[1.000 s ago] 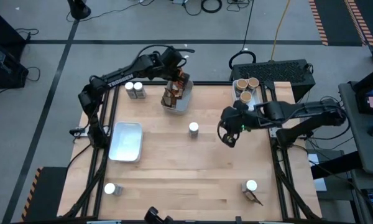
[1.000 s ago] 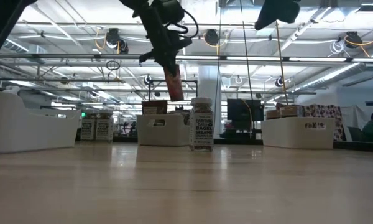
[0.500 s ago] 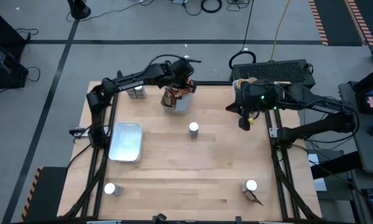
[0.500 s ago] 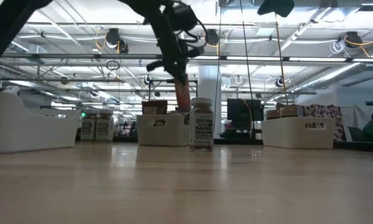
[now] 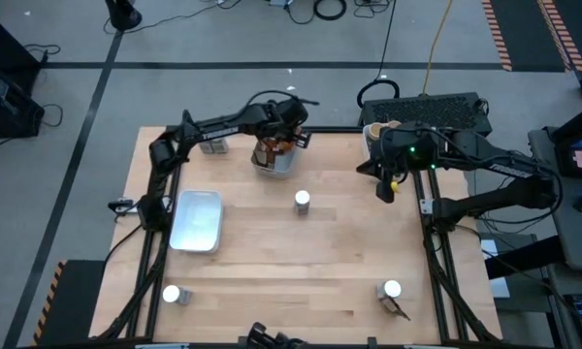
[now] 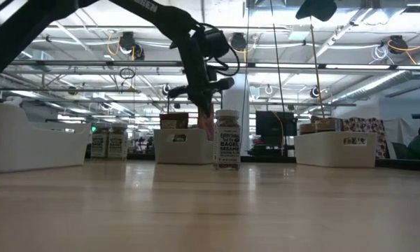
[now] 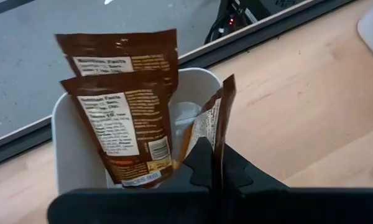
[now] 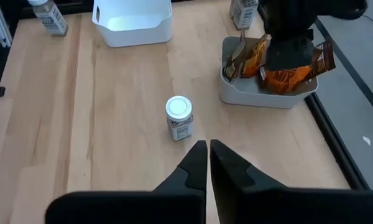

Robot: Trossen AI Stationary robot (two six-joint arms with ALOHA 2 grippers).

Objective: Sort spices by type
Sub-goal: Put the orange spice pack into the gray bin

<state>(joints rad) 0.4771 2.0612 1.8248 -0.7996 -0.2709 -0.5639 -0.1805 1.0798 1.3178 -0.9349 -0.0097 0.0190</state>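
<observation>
The middle of the table lies open around one jar. At the far edge, the left gripper, clamped on a brown packet, has sunk into the small tray of packets (lower than a second ago). The right gripper, shut and empty, has swung back beside the tubs.

Bright overhead light, perhaps slight blur
</observation>
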